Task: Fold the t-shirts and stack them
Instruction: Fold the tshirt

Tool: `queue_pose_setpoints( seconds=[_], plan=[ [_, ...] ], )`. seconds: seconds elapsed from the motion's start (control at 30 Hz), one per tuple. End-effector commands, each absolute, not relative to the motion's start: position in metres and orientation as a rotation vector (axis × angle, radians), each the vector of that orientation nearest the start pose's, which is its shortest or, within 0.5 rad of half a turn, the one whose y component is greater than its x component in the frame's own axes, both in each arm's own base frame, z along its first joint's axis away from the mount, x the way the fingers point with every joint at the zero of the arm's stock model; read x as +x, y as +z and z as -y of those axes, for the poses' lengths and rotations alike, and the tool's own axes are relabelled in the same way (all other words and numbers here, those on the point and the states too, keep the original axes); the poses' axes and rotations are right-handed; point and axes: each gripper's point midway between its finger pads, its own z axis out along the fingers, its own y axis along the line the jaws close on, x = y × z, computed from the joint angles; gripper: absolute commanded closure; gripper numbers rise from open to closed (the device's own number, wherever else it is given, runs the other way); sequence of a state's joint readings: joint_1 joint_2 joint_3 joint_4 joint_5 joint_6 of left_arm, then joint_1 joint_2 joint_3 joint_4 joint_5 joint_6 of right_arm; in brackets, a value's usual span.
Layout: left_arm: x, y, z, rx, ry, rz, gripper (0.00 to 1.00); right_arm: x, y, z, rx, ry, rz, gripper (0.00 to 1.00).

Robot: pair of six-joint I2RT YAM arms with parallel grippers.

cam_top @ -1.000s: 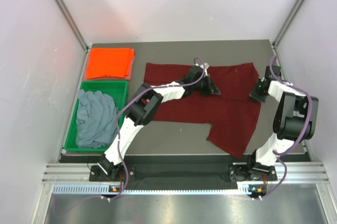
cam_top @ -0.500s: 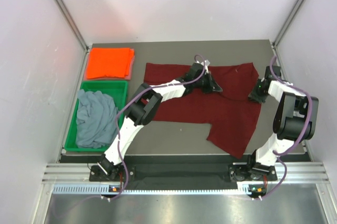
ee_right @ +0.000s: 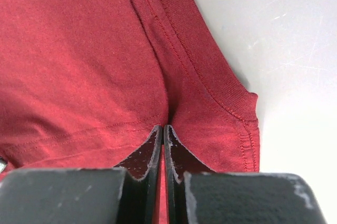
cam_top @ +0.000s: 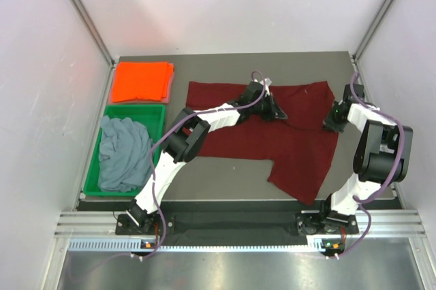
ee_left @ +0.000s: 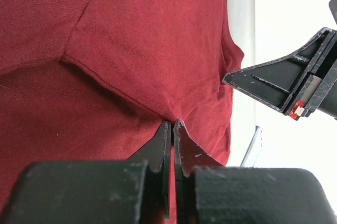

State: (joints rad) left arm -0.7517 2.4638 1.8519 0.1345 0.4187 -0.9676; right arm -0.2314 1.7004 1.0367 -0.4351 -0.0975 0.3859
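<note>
Across the table (cam_top: 225, 180), the maroon shirt (cam_top: 238, 141) lies flat, long axis left to right, right part reaching near. My left gripper (ee_left: 172, 124) and right gripper (ee_right: 163, 128) both pinch its cloth, pressed together.

You had no legible text, label, brand, number or sign in any view. The maroon t-shirt (cam_top: 300, 154), the orange t-shirt (cam_top: 142, 80) and the grey-blue t-shirt (cam_top: 122, 154) showed you plain cloth only. A small red and white patch (ee_left: 298, 110) at the right of the left wrist view was too small to read.
</note>
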Motion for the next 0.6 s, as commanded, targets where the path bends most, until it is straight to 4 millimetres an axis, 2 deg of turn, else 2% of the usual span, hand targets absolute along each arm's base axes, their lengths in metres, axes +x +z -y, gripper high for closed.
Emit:
queue_pose_setpoints(
  seconds=[0.0, 0.3, 0.57],
  plan=[
    [0.406, 0.083, 0.524, 0.067, -1.426, -2.302, 1.0, 0.379, 0.065, 0.06, 0.761, 0.158, -2.461, 1.0],
    [0.408, 0.083, 0.524, 0.062, -1.41, -2.31, 1.0, 0.381, 0.078, 0.065, 0.768, 0.139, -2.445, 1.0],
    [0.409, 0.085, 0.516, 0.069, -1.332, -2.349, 1.0, 0.369, 0.089, 0.069, 0.781, 0.097, -2.442, 1.0]
  ],
)
